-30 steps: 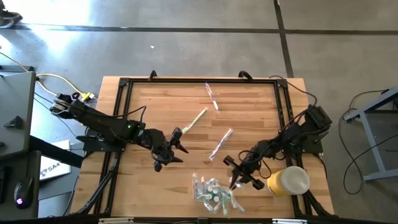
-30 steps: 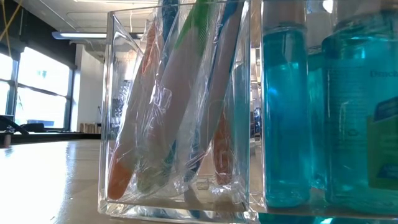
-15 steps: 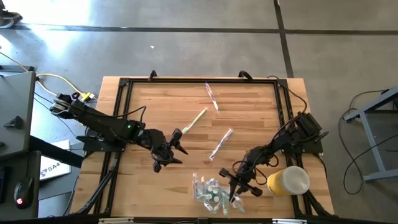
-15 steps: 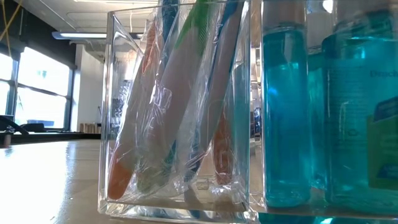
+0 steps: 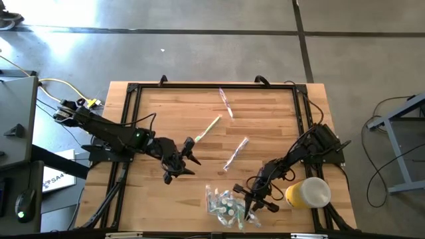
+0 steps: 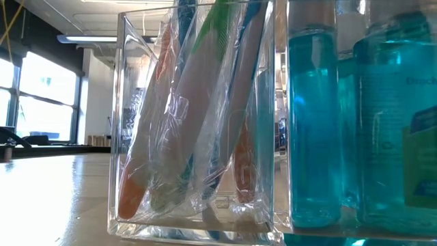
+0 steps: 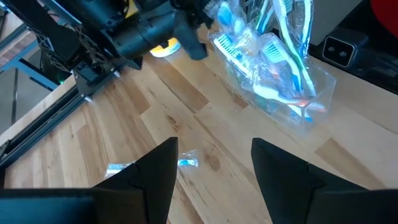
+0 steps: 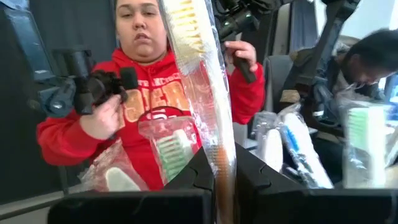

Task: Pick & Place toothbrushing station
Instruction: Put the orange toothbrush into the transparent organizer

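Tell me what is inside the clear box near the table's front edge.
The clear box holds several plastic-wrapped toothbrushes standing on end, some tilted. The wrapping overlaps, so their exact number cannot be counted. The right gripper, shut on another wrapped toothbrush, is over the box.

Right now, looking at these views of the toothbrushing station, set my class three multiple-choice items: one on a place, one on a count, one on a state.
1. Where is the yellow cup?
A. The table's near right corner
B. The far left corner
C. Inside the clear holder

2. How many wrapped toothbrushes lie loose on the table?
A. One
B. Three
C. Six

3. What is the right gripper doing?
A. Open and empty
B. Shut on a wrapped toothbrush
C. Holding the cup

Answers:
1 A, the high view shows it beside the right arm at the near edge.
2 B, three lie apart mid-table.
3 B, the right wrist view shows the brush clamped between the fingers, beside the clear holder.
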Controlling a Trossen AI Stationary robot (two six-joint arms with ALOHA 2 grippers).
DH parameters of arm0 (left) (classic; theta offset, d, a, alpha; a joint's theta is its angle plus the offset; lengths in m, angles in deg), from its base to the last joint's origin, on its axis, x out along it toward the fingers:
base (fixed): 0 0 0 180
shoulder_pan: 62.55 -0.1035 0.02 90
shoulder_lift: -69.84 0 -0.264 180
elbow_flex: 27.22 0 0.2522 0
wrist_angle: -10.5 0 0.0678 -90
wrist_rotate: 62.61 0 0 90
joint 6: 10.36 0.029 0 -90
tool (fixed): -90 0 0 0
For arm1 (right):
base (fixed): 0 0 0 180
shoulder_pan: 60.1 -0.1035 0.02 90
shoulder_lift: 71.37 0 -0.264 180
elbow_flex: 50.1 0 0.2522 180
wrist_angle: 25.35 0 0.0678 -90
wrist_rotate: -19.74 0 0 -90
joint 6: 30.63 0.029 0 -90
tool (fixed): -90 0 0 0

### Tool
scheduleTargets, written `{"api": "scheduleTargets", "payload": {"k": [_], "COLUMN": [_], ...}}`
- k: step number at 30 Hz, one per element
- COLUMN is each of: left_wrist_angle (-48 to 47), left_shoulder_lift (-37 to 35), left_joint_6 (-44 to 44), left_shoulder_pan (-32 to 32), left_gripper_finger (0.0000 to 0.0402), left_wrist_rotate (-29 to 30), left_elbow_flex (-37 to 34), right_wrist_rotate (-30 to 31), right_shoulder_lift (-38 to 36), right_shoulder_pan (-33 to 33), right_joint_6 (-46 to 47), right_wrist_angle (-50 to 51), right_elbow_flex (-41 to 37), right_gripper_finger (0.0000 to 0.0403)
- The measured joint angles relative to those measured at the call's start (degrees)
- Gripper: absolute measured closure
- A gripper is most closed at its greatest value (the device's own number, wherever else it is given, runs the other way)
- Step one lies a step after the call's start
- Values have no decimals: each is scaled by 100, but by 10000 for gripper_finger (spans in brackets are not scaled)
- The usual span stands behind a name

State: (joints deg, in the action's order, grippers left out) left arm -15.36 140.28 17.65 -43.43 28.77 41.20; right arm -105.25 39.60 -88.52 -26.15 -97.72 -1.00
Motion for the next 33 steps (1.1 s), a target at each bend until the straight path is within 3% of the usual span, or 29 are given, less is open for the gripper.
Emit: {"api": "scheduleTargets", "payload": {"k": [33], "left_wrist_angle": [-9], "left_shoulder_lift": [0], "left_joint_6": [-87], "left_shoulder_pan": [2], "left_gripper_finger": [203], "left_wrist_rotate": [-210], "left_elbow_flex": [4], "right_wrist_rotate": [-691], "right_shoulder_lift": [384], "right_shoulder_pan": [258], "right_joint_6": [181], "right_wrist_angle": [-17], "right_elbow_flex": [179], "right_gripper_finger": [392]}}
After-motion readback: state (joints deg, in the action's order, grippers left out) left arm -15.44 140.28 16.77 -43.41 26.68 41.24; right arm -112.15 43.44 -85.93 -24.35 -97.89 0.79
